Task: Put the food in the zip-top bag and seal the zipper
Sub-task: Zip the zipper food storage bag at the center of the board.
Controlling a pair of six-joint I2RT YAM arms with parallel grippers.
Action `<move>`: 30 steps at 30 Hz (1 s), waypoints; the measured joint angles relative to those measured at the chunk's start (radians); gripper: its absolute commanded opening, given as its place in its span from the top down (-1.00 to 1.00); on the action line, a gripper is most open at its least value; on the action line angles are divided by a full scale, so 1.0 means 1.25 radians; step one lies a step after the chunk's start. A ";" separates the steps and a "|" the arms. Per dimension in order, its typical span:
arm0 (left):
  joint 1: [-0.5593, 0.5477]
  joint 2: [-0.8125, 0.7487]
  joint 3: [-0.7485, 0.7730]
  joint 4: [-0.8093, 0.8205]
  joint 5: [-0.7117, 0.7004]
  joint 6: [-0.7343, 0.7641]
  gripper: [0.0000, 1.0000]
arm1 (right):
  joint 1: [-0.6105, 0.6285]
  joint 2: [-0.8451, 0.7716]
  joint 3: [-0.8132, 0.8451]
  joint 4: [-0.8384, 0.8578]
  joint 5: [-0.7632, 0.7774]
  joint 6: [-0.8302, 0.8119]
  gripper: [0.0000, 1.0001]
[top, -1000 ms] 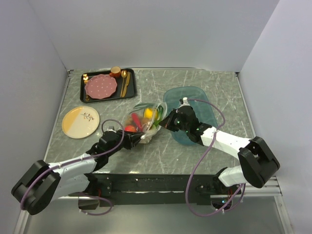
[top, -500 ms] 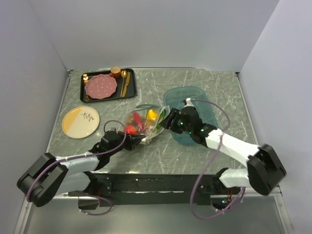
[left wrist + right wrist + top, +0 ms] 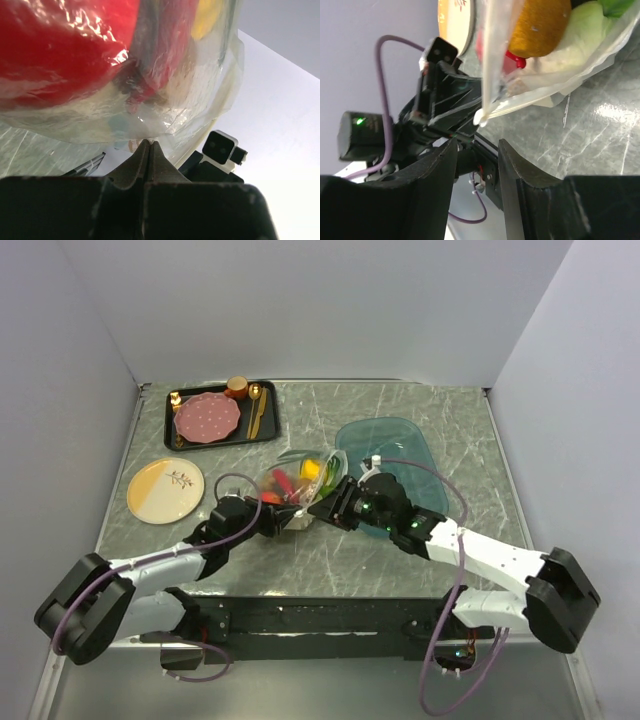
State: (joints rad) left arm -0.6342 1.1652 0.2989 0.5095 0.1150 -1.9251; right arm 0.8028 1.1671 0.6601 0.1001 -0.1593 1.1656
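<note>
The left tool (image 3: 148, 146) has its fingers pressed together, clamped on a fold of clear film at the near left edge of the zip-top bag (image 3: 300, 480). The right tool (image 3: 476, 143) has its fingers apart with an empty gap between them. The end of the zipper (image 3: 489, 60) hangs just beyond its fingertips, and I cannot tell whether it touches them. The two tools face each other across the near side of the bag, close together.

There is one bag, near the middle of the tabletop (image 3: 400, 400), and the food is inside it. Through the film I count two red pieces (image 3: 60, 50), one yellow piece (image 3: 207, 20), one brown-orange round fruit (image 3: 540, 25), one white piece (image 3: 585, 30) and some green leaves (image 3: 620, 6).

One teal tray (image 3: 400, 435) lies just right of the bag. One black tray (image 3: 265, 435) sits at the far left and carries one pink dotted plate (image 3: 207, 417) and one brown cup (image 3: 237, 387). One yellow and white plate (image 3: 165, 490) lies nearer on the left.
</note>
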 measured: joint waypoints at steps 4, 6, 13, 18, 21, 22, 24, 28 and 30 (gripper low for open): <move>0.001 -0.002 0.002 -0.014 0.001 0.009 0.99 | 0.005 0.035 0.000 0.028 -0.005 0.027 0.07; 0.001 0.003 0.002 -0.011 0.002 0.009 0.99 | 0.010 0.051 0.000 0.045 -0.005 0.034 0.07; 0.001 0.045 0.002 0.013 0.023 0.012 0.99 | 0.032 0.120 0.002 0.064 -0.009 0.040 0.12; 0.001 0.063 0.002 0.033 0.036 0.014 0.99 | 0.035 0.130 0.002 0.067 -0.006 0.043 0.12; 0.001 0.071 0.002 0.046 0.038 0.014 0.99 | 0.035 0.131 0.002 0.072 -0.005 0.043 0.12; 0.001 0.074 0.002 0.048 0.039 0.014 0.99 | 0.035 0.131 0.002 0.075 -0.005 0.044 0.12; 0.001 0.077 0.002 0.052 0.041 0.014 0.99 | 0.035 0.132 0.002 0.081 -0.004 0.046 0.12; 0.001 0.078 0.002 0.060 0.043 0.015 0.99 | 0.035 0.136 0.002 0.091 0.002 0.049 0.14; 0.001 0.078 0.002 0.063 0.043 0.015 0.99 | 0.033 0.142 0.002 0.098 0.003 0.054 0.15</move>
State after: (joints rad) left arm -0.6334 1.2625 0.3012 0.5888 0.1684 -1.9064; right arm 0.8436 1.3445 0.6632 0.2230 -0.1555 1.2327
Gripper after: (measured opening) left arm 0.014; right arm 0.432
